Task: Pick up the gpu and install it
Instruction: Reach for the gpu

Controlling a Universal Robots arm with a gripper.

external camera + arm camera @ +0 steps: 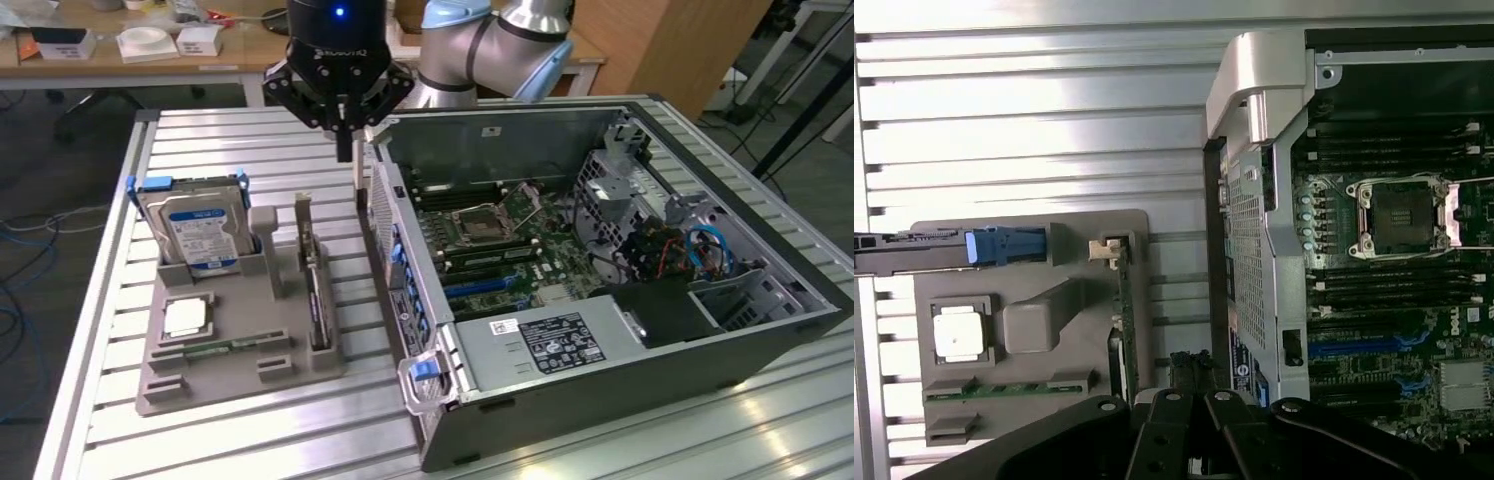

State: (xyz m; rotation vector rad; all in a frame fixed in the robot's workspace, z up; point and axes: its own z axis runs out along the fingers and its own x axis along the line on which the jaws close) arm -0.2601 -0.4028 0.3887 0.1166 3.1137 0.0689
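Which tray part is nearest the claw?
The gpu: thin dark card standing on edge at the tray's side nearest the case. Hard drive, processor and memory stick sit farther off.

1. Gripper (344, 150) points straight down with its fingers pressed together. It hangs over the gap between the tray (240, 388) and the PC case (747, 330), above and apart from the gpu (316, 290).
2. The gpu stands on edge in a slot on the tray's side nearest the case, silver bracket at the far end.
3. Same grey tray: hard drive (200, 235) upright with a blue-white label, CPU (187, 318) lying flat, memory stick (220, 348) standing on its long edge.
4. The case lies on its side at the exterior view's right, open, with the motherboard (534, 255) exposed.
5. Everything sits on a slatted aluminium table (200, 150).
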